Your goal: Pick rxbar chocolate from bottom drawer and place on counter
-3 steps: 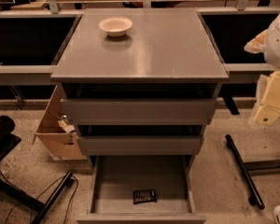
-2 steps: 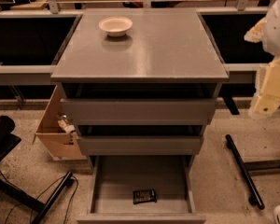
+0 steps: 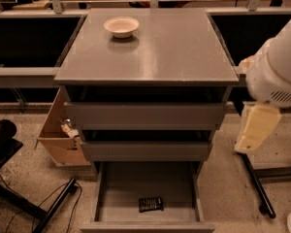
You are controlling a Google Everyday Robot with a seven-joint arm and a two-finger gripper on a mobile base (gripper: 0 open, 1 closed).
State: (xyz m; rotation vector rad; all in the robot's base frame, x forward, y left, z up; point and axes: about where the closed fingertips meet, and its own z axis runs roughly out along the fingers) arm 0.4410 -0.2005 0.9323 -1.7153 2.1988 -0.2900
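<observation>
1. Gripper [image 3: 254, 130]: pale cream piece hanging below the white rounded arm housing [image 3: 276, 74], far right of view. Sits beside the cabinet's right side, about level w/ the two upper drawer fronts, over the floor. Fingers apart. Well apart from the bar.
2. Rxbar chocolate [image 3: 150, 204]: small flat black bar w/ faint pale print. Lies flat on the bottom drawer's floor, near the front wall, approx. centre.
3. Bottom drawer [image 3: 136, 181]: grey, pulled out toward the camera, open at top. Narrower than the fronts above it. Holds the bar only, as far as visible.
4. Counter [image 3: 179, 47]: broad grey slab, slight sheen, top of the cabinet.
5. Bowl [image 3: 121, 26]: round, off-white, upright, on the counter's back-left part.
6. Top drawer front [image 3: 145, 115] & middle drawer front [image 3: 145, 151]: grey, stacked under the counter, dark gap above each.
7. Cardboard box [image 3: 58, 142]: brown, open, on the floor just left of the cabinet; small pale item at its right edge, can't identify.
8. Floor [image 3: 24, 178]: speckled; black cables [image 3: 63, 198] front left, black bar [image 3: 254, 183] on the right below the gripper.
</observation>
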